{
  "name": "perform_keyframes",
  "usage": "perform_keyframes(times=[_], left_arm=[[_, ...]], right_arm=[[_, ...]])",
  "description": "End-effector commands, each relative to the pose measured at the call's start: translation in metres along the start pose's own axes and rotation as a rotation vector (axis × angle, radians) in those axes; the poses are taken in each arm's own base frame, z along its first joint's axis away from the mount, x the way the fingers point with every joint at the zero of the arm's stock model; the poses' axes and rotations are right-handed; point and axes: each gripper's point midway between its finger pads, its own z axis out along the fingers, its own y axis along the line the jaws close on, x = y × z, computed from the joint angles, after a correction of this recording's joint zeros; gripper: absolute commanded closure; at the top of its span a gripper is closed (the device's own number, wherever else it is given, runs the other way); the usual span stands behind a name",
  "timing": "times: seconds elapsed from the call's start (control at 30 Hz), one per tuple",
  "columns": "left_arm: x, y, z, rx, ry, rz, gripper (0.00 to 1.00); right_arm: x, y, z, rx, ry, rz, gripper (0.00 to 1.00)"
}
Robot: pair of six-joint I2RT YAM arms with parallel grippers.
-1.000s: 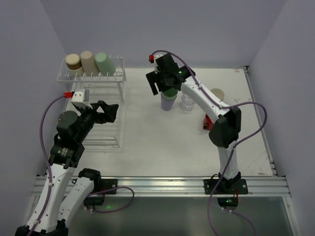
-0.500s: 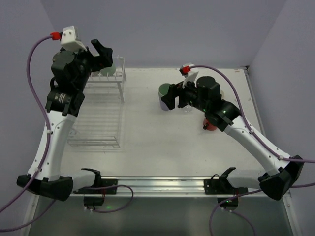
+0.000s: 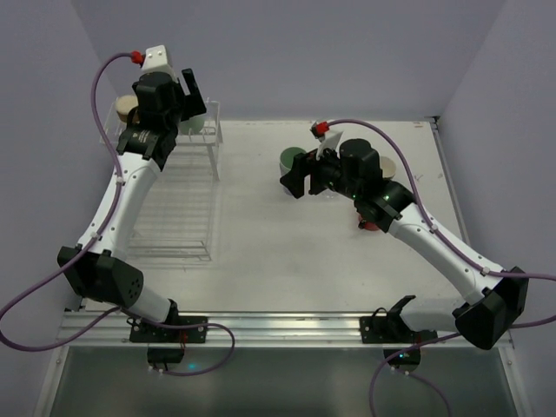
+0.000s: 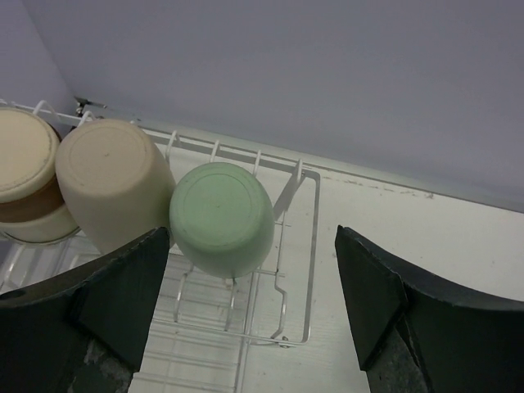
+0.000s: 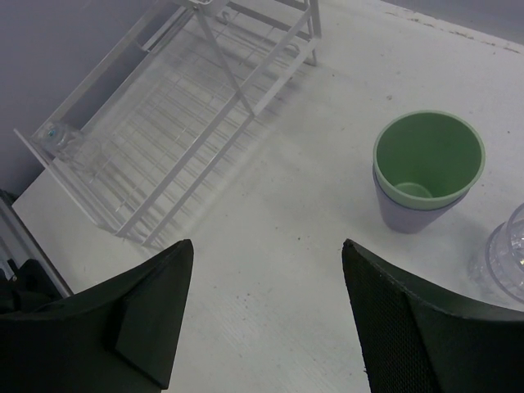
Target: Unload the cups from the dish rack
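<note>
Left pincer (image 4: 251, 237) spread wide, holding nothing, hovering over the raised end of the dish rack (image 4: 313, 246). Directly between and beyond its fingers: pale green cup (image 4: 221, 217), lying on the pegs, base toward the camera. Beside that, toward the left finger: beige cup (image 4: 110, 192), then tan-brown cup (image 4: 29, 176). These three were not yet unloaded.

Right pincer (image 5: 266, 246) also spread and empty, above the counter (image 5: 327, 74). Ahead of its right finger: a green cup (image 5: 427, 155) nested in the purple cup (image 5: 413, 214), with the clear glass (image 5: 508, 254) just beside. Red cup (image 3: 370, 222) partly hidden under that arm.

Judgement: over half done; pale green looked next.
</note>
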Motion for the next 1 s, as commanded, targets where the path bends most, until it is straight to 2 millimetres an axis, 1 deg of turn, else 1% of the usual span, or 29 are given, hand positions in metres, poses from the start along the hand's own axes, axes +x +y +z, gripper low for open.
perform_keyframes(times=[0.0,0.13,0.17,0.3,0.4,0.47,0.7,0.77,0.8,0.83,0.9,0.93,0.97], left_arm=[[-0.028,0.011,0.001,-0.077,-0.099,0.020,0.14],[-0.018,0.020,0.013,-0.130,-0.078,0.066,0.13],[-0.012,0.020,0.018,-0.133,-0.061,0.076,0.13],[-0.002,0.015,0.029,-0.106,-0.028,0.092,0.14],[0.000,0.012,0.035,-0.095,-0.027,0.093,0.14],[-0.001,0.014,0.037,-0.101,-0.031,0.094,0.14],[0.007,0.020,0.049,-0.114,-0.018,0.094,0.16],[0.009,0.020,0.051,-0.107,-0.022,0.091,0.21],[0.009,0.021,0.052,-0.109,-0.024,0.089,0.25],[0.010,0.021,0.052,-0.111,-0.024,0.091,0.31],[0.008,0.021,0.051,-0.105,-0.035,0.091,0.37],[0.009,0.021,0.051,-0.104,-0.036,0.091,0.47],[0.006,0.020,0.049,-0.097,-0.051,0.084,0.51]], right_arm=[[-0.019,0.007,0.002,-0.032,-0.059,0.001,0.25],[-0.017,0.006,0.005,-0.028,-0.052,0.002,0.25],[-0.016,0.005,0.006,-0.024,-0.048,0.003,0.25],[-0.015,0.005,0.008,-0.025,-0.043,0.003,0.25],[-0.011,0.003,0.011,-0.020,-0.032,0.005,0.25],[-0.011,0.003,0.011,-0.020,-0.031,0.007,0.25],[-0.009,0.003,0.014,-0.021,-0.024,0.007,0.25],[-0.009,0.003,0.014,-0.021,-0.022,0.008,0.25],[-0.009,0.003,0.015,-0.021,-0.021,0.011,0.25],[-0.008,0.003,0.015,-0.020,-0.019,0.011,0.25],[-0.007,0.003,0.015,-0.019,-0.015,0.012,0.25],[-0.008,0.003,0.014,-0.021,-0.018,0.010,0.25],[-0.007,0.004,0.014,-0.028,-0.014,0.010,0.25]])
